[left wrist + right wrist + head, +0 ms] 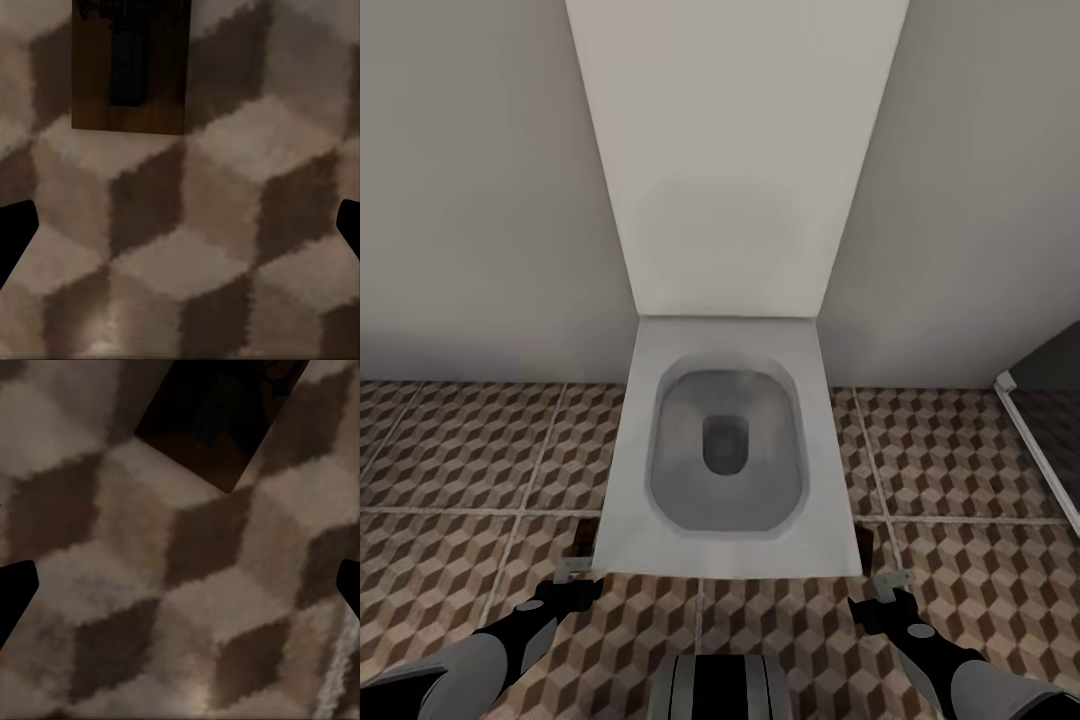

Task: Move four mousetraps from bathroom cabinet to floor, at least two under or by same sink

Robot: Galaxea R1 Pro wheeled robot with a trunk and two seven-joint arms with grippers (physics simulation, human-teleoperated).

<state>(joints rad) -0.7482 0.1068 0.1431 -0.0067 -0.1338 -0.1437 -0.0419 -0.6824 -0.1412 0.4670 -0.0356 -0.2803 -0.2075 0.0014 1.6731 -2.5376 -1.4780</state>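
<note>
The bathroom floor (460, 450) has brown, beige and white cube tiles. One mousetrap (586, 534) lies flat on it by the toilet's front left corner, a brown board with a dark spring part (128, 66). My left gripper (577, 577) hangs open just short of it, its fingers wide apart (180, 232). A second mousetrap (863, 545) lies by the toilet's front right corner, dark and in shadow (223, 414). My right gripper (890, 582) is open above the tiles near it (180, 592). Neither holds anything. The cabinet and the sink are out of view.
A white toilet (650, 500) with its lid up stands straight ahead against the pale wall (470, 200). A dark panel with a white frame (1032, 428) runs along the right. My trunk (720, 690) is at the bottom middle.
</note>
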